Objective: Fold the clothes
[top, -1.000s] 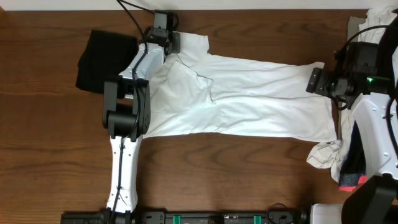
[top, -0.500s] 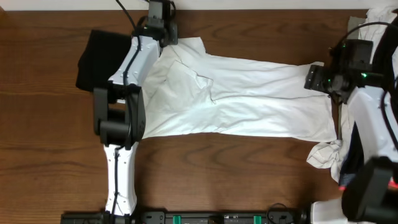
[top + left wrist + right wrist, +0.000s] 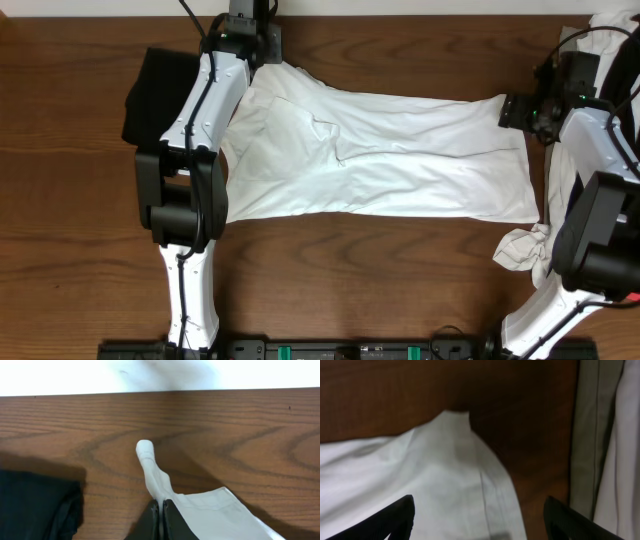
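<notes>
We see the white shirt (image 3: pixel 400 150) lying mostly flat along the middle of the wooden table (image 3: pixel 400 290), stretched lengthwise from left to right with a few soft creases near its left half. No chest print shows from above.

The left gripper (image 3: pixel 161 512) is at the far left corner of the shirt, close to the back edge of the table. In the left wrist view its fingers (image 3: pixel 152 520) are pressed tightly together on a pinch of white cloth, and a short tongue of that cloth sticks out past the tips in the air above the wood. The rest of the shirt runs away to the right beneath the gripper.

A black garment (image 3: pixel 165 95) lies folded on the table just beside the left arm, at the shirt's left end. We cannot tell whether the two touch.

The right gripper (image 3: pixel 479 505) is at the far right corner of the shirt. In the right wrist view its fingers (image 3: pixel 402 517) stand wide apart, one on each side of the corner, and the cloth lies slack on the table between them. We see them gripping nothing.

More white clothes are bunched at the right edge of the table: a crumpled piece (image 3: pixel 522 250) near the shirt's front right corner, and another heap (image 3: pixel 612 30) at the back right.
</notes>
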`<state>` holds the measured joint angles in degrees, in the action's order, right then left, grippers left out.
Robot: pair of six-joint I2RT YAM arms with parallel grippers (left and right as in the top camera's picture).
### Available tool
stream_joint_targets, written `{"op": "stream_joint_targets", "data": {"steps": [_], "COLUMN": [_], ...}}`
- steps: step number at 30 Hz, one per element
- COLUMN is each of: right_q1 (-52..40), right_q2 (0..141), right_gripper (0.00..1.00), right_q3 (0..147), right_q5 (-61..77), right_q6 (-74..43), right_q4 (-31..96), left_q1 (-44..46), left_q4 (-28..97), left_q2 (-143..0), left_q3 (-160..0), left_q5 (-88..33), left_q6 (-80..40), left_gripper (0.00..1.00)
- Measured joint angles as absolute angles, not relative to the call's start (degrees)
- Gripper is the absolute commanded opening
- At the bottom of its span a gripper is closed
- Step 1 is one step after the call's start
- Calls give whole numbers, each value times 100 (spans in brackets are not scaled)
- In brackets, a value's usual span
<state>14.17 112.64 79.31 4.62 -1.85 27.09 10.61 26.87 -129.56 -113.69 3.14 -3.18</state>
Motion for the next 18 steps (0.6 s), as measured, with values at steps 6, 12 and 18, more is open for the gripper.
{"op": "stream_joint_targets", "data": {"steps": [6, 12, 18], "right_q1": [1450, 1450, 1450], "right_q2": [11592, 11673, 11679], "right_gripper": [66, 61, 59], "right_q3": [7955, 7957, 7957], "right_q5": [801, 934, 1013], "right_q6": [-69, -58, -82], "right_q4": [2200, 1669, 1474], "left_q1": [1061, 1061, 1061], "left_q4": [2714, 2720, 2724], "left_q2": [-12956, -12956, -12956], "left_q3": [-11369, -11369, -11369], "left_q5": [303, 298, 298], "left_q6": [-318, -318, -318], "left_gripper": [6, 6, 6]}}
